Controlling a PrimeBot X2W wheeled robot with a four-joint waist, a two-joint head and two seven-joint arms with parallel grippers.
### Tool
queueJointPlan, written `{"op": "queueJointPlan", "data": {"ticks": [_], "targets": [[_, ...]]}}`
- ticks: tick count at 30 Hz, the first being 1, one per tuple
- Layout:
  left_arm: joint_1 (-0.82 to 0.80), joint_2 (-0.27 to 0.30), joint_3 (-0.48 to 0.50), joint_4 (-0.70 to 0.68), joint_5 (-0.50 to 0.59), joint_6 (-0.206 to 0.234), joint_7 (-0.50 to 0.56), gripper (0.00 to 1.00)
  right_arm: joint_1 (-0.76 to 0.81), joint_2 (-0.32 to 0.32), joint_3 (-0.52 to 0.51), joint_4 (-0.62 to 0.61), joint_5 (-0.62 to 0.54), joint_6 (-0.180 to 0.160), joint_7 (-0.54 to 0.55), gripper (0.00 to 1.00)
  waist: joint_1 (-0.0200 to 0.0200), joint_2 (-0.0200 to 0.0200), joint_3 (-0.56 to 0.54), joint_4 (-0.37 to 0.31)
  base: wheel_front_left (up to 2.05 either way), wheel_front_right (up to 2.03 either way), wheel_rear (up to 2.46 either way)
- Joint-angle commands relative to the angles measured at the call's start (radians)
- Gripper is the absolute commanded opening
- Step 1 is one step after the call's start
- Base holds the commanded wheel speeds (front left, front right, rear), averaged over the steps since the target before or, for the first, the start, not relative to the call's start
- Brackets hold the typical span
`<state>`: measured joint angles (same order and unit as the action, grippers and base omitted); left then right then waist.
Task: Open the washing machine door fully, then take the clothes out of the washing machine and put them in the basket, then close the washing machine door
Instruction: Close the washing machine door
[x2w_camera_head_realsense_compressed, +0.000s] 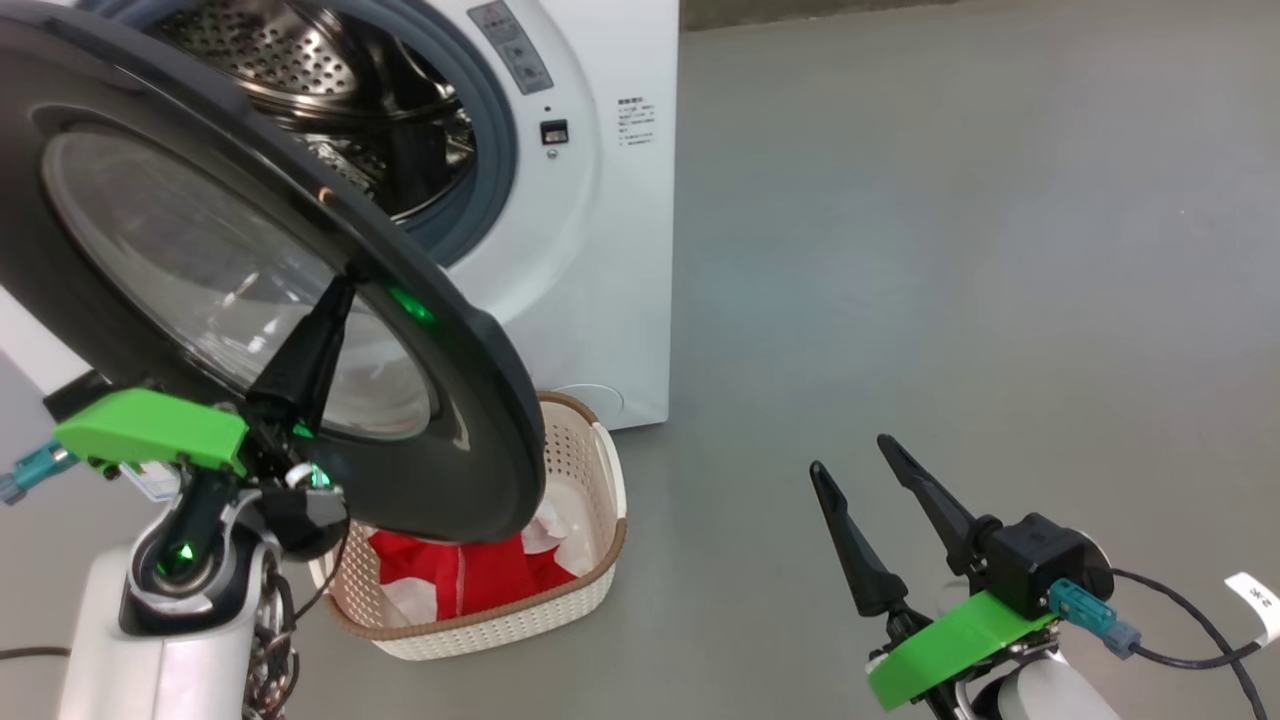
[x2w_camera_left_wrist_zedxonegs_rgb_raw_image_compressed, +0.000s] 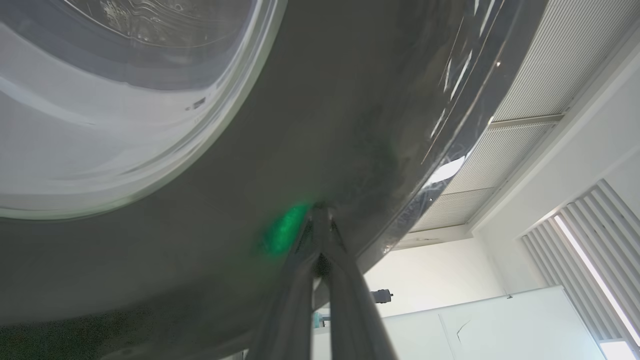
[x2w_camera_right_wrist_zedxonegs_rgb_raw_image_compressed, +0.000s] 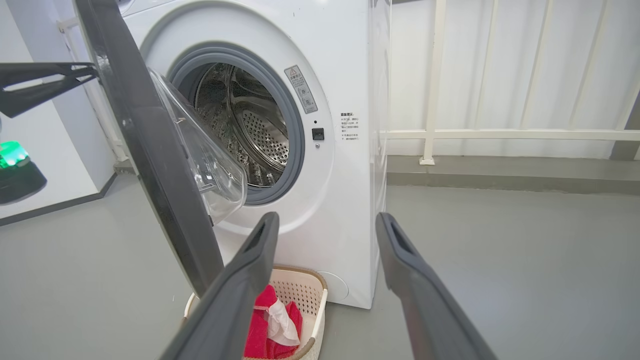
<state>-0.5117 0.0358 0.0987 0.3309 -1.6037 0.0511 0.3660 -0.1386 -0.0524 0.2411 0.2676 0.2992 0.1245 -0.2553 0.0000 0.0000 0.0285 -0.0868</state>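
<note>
Grey floor (x2w_camera_head_realsense_compressed: 950, 300) up front, right gripper (x2w_camera_head_realsense_compressed: 848, 453) idle with jaws wide, left gripper (x2w_camera_head_realsense_compressed: 340, 290) jaws pinched shut, tips on the washing machine door (x2w_camera_head_realsense_compressed: 470, 400), stiff, probably heavy, best pushed at its slick black rim, over the basket (x2w_camera_head_realsense_compressed: 600, 470) of clothes (x2w_camera_head_realsense_compressed: 480, 575), washing machine (x2w_camera_head_realsense_compressed: 610, 250) beyond.

Head downward, wrists low — door (x2w_camera_head_realsense_compressed: 200, 250) shared

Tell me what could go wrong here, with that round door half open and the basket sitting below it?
1. The left gripper is shut, and only its tips press on the glossy black rim of the washing machine door; they could slide off.
2. The basket of red clothes stands close in front of the washing machine, below the door's lower edge; the door or the arm might knock it during the swing.
</note>
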Motion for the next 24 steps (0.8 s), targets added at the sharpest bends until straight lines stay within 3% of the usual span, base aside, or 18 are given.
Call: {"op": "queueJointPlan", "data": {"ticks": [1,13,24], "targets": [[-0.055,0.014,0.018,-0.014,-0.007,-0.016,-0.012,0.0,-0.051,0.002,0.02,-0.027,-0.003,0.006,-0.006,1.0,0.0,0.0,0.014,-0.017,0.0,0.0,0.0],[-0.159,0.018,0.026,0.071,0.02,-0.029,-0.079,0.0,-0.07,0.002,0.021,-0.035,-0.001,0.006,-0.006,1.0,0.0,0.0,0.06,-0.066,0.0,0.0,0.0],[-0.302,0.017,0.033,0.193,0.038,-0.087,-0.149,0.0,-0.094,0.002,0.012,-0.052,-0.011,0.006,-0.006,1.0,0.0,0.0,0.134,-0.095,0.0,0.0,0.0]]}}
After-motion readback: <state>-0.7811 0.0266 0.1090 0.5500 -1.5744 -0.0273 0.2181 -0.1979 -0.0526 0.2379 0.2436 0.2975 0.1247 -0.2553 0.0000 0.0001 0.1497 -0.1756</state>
